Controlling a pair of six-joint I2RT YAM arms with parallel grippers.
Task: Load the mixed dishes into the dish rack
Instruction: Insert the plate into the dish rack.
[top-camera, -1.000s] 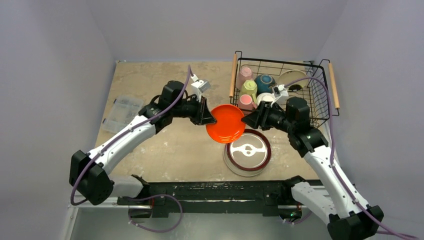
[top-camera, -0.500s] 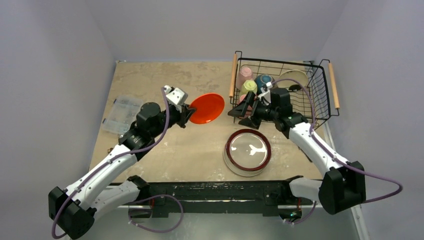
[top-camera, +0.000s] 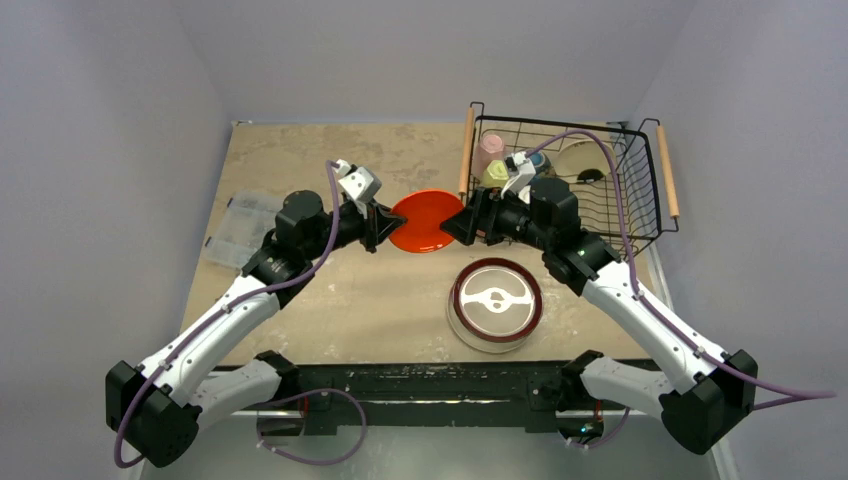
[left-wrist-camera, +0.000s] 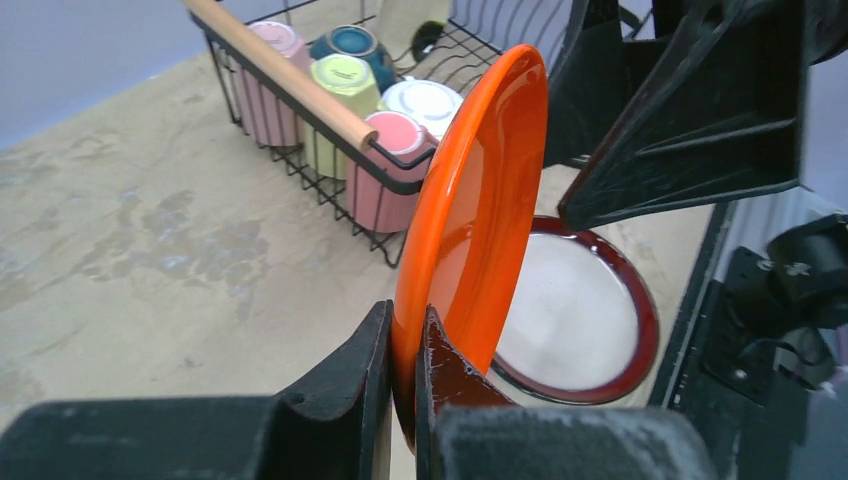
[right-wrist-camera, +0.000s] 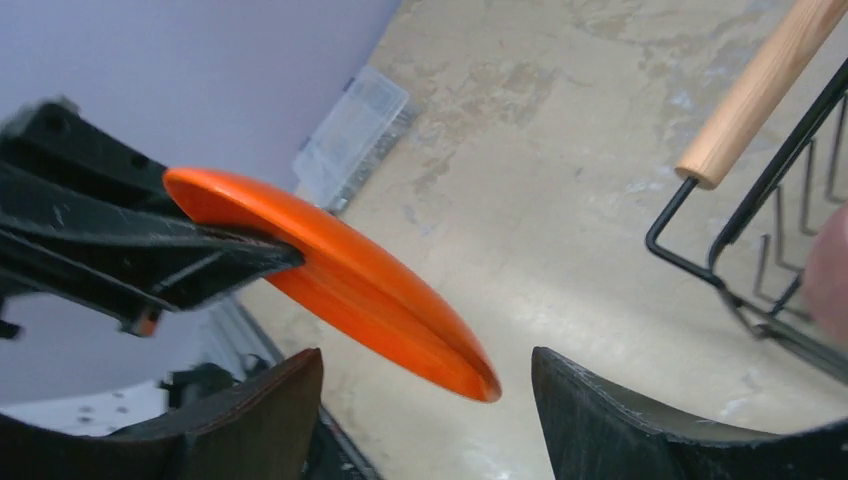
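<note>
left jaws: clamped on one rim of the orange plate, which is held tilted in the air above the table.
right jaws: apart, straddling the opposite rim. In the right wrist view the rim sits in the gap with room on both sides, touching neither.
step in hand: probably a handover from the left jaws to the right, with the second grip not yet closed.
done: behind the right jaws the rack holds a pale pink mug, a green mug, a salmon mug, a white mug, a teal bowl and a pale plate.
left: the orange plate is between the two pairs of jaws. The red-rimmed plate lies flat on the table, below the right jaws on their near side.
edges: the rack's wooden handle and wire wall stand just behind the right jaws, so the plate likely has to rise over them.
open room: there is bare table under both pairs of jaws and beyond the left ones. A clear box lies well apart, outside the left jaws.
</note>
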